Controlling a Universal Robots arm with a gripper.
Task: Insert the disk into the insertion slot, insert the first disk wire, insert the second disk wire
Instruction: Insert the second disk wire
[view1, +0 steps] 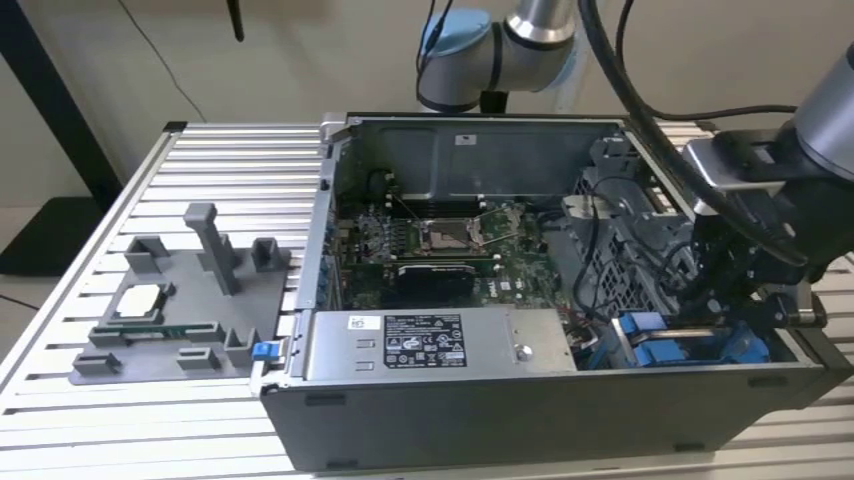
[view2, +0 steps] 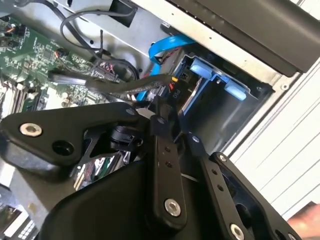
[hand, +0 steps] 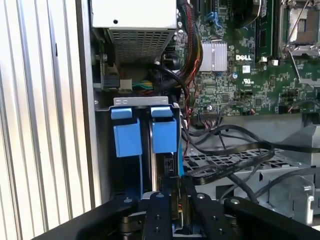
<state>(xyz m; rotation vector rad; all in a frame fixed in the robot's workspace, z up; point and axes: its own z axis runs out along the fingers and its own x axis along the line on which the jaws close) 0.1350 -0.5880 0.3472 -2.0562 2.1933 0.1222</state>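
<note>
The disk (view2: 191, 98), silver in its blue carrier (hand: 164, 135), sits inside the insertion slot (view2: 227, 107) at the open case's front corner on the exterior view's right (view1: 654, 342). My gripper (view2: 162, 102) hangs over the disk's rear end, fingers closed together on a small black plug (view2: 173, 84) of a disk wire with red and yellow leads. In the first wrist view the gripper (hand: 175, 202) stands just behind the blue-tabbed bay. A blue flat cable (view2: 162, 46) curves down beside the plug; its end is hidden. In the exterior view the gripper (view1: 714, 310) reaches down into that corner.
The silver power-supply box (view1: 441, 340) lies along the case front beside the bay. The motherboard (view1: 427, 240) fills the case floor. Black cable bundles (hand: 225, 145) cross the perforated cage (hand: 225, 161). A grey fixture with parts (view1: 174, 310) stands on the slatted table at the exterior view's left.
</note>
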